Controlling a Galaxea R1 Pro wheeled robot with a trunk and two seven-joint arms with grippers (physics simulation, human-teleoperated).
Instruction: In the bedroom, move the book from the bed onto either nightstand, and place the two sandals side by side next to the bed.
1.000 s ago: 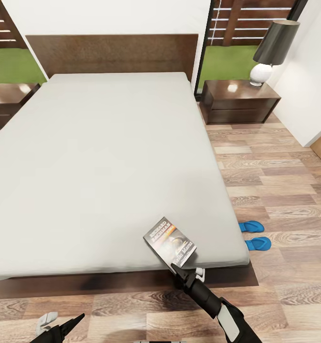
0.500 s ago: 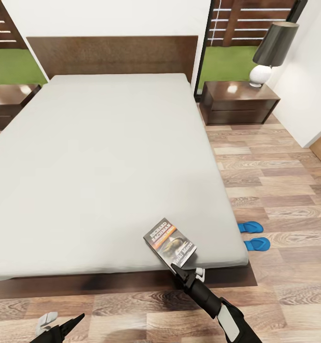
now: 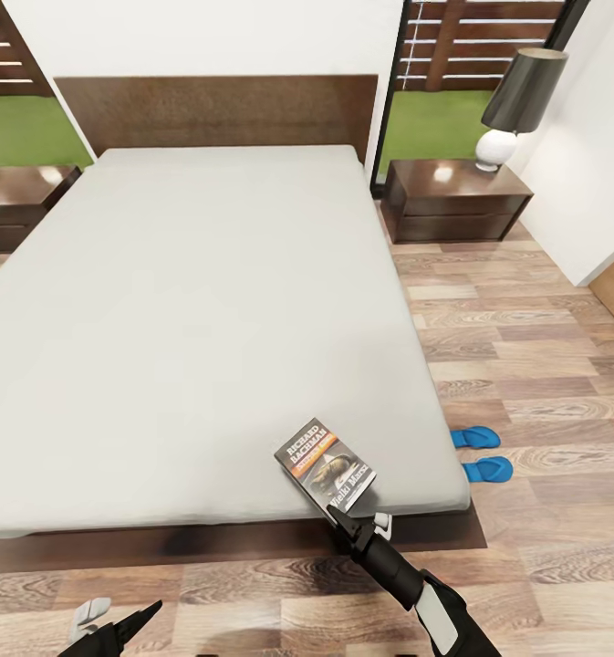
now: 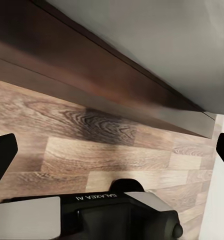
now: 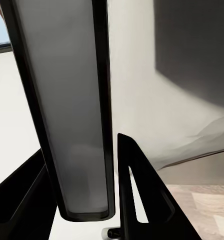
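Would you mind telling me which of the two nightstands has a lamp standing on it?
The nightstand to the right of the bed, by the white wall, carries the lamp. The other nightstand, left of the bed, shows no lamp.

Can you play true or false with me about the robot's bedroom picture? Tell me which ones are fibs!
1. The right gripper has its jaws shut on the book. True.
2. The two sandals are lying on top of the bed. False: they are on the floor beside the bed.
3. A lamp stands on the nightstand. True.
4. The sandals are red. False: they are blue.
5. The left gripper is holding a sandal. False: its jaws are open over the wooden floor.
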